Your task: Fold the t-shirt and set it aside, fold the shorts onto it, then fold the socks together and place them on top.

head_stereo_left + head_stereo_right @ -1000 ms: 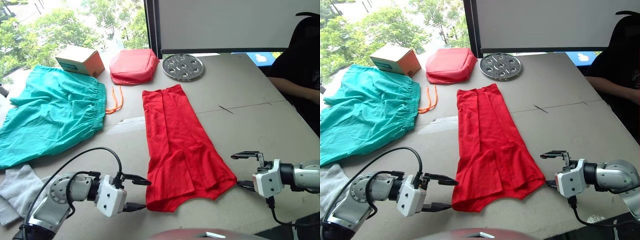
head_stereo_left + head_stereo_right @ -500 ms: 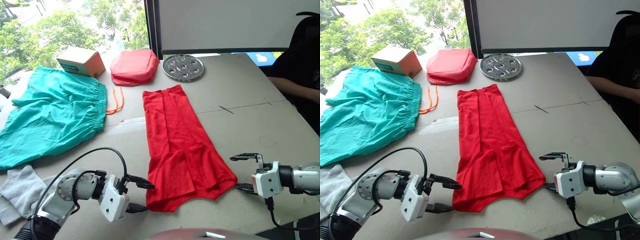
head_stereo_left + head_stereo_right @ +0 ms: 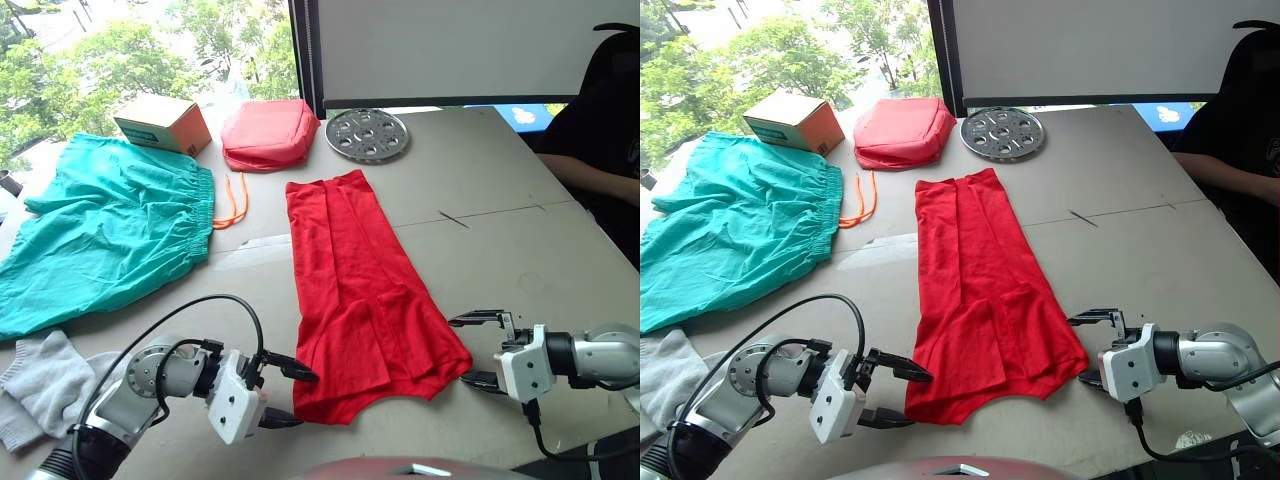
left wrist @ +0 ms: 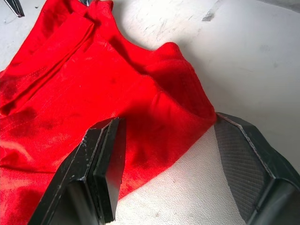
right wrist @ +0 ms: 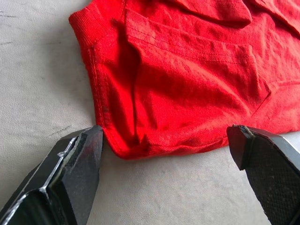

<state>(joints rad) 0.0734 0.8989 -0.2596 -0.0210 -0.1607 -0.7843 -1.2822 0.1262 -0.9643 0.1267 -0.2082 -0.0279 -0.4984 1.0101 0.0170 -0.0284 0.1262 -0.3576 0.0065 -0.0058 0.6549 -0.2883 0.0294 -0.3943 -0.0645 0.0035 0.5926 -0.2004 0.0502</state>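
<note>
The red t-shirt (image 3: 350,280) lies folded into a long strip down the middle of the table (image 3: 500,180). My left gripper (image 3: 305,400) is open at the shirt's near left corner, its fingers (image 4: 101,159) straddling the hem. At the near right corner my right gripper (image 3: 458,350) is also open, with the corner of the shirt (image 5: 187,70) between its spread fingers (image 5: 75,164). The teal shorts (image 3: 100,240) lie spread flat at the left, their orange drawstring (image 3: 230,200) trailing toward the shirt. The grey socks (image 3: 40,385) lie at the near left edge.
At the back of the table stand a cardboard box (image 3: 162,121), a salmon-red padded pouch (image 3: 268,132) and a perforated metal disc (image 3: 367,134). A person in black (image 3: 600,130) sits at the far right. Bare tabletop stretches to the right of the shirt.
My left gripper has moved right, up to the shirt's near left corner. My right gripper has moved left to the near right corner. The clothes have not moved.
</note>
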